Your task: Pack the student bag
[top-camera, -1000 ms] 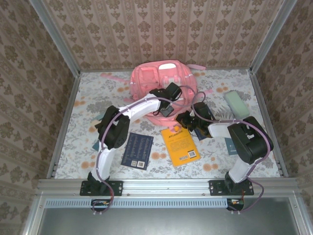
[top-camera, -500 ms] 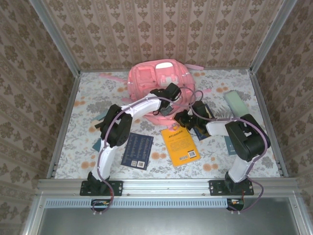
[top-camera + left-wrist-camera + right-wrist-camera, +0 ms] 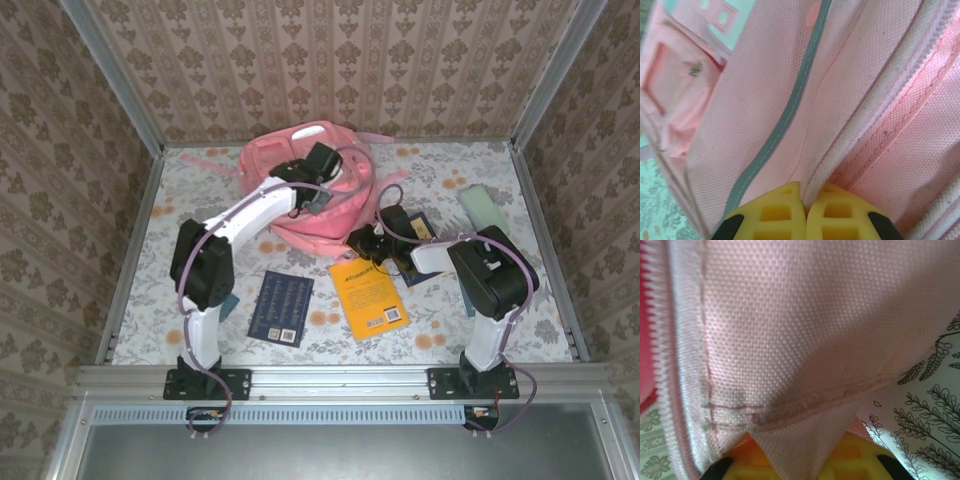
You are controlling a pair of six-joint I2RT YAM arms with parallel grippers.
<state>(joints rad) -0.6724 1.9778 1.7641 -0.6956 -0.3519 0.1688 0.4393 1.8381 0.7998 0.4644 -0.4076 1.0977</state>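
Observation:
The student bag is a big pink backpack lying at the back middle of the table. My left gripper reaches over its top. In the left wrist view the yellow fingers are shut on a pale seam edge of the bag, next to a grey-green trim strip. My right gripper sits at the bag's near right edge. Its jaws are closed on a fold of the pink fabric, with a zipper line running down the left.
An orange book and a dark blue book lie flat on the near table between the arms. A pale green case rests at the right. A white sheet printed with black plants lies under the bag's edge. Metal frame posts border the table.
The left gripper has closed on the bag's seam and moved left and back, dragging the bag's top that way. The right gripper has slid a little left, still holding fabric.

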